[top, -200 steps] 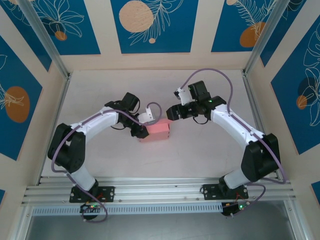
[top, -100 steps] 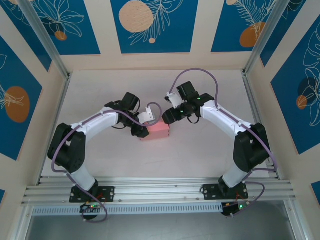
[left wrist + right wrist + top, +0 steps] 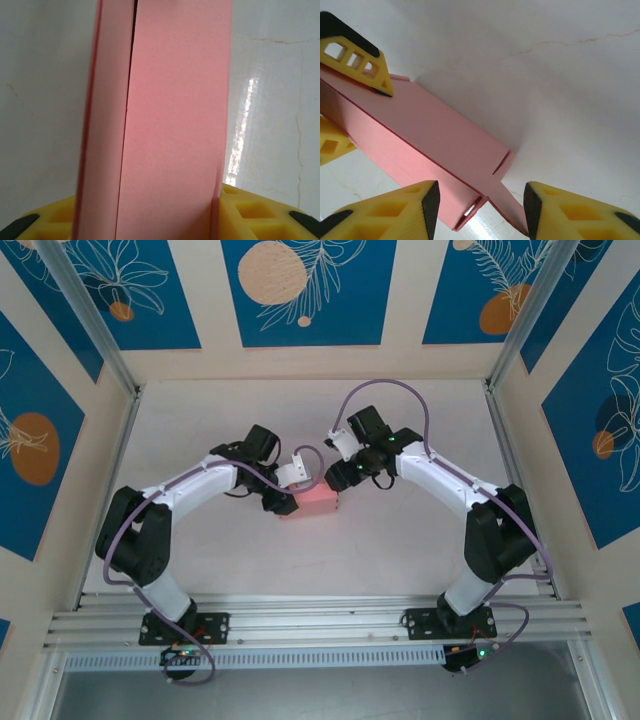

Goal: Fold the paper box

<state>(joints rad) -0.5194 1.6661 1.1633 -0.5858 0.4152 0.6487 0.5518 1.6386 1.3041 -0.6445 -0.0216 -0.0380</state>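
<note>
Box (image 3: 312,502) held at one end, flap (image 3: 506,201) loose at the other

Nearest us, the right gripper (image 3: 481,207) stands open astride the box's end, the flap hanging untucked between its jaws; past it, the left gripper (image 3: 283,503) is clamped on the other end, card squeezed between its pads (image 3: 260,215). The box lies on its side mid-table, between the two grippers. We judge it light, thin, easily creased and a bit slick, so we'd pinch at folds and corners, never across the hollow faces. Farther out the table (image 3: 400,550) gives open room all round, and the walls (image 3: 300,362) stand well apart.
</note>
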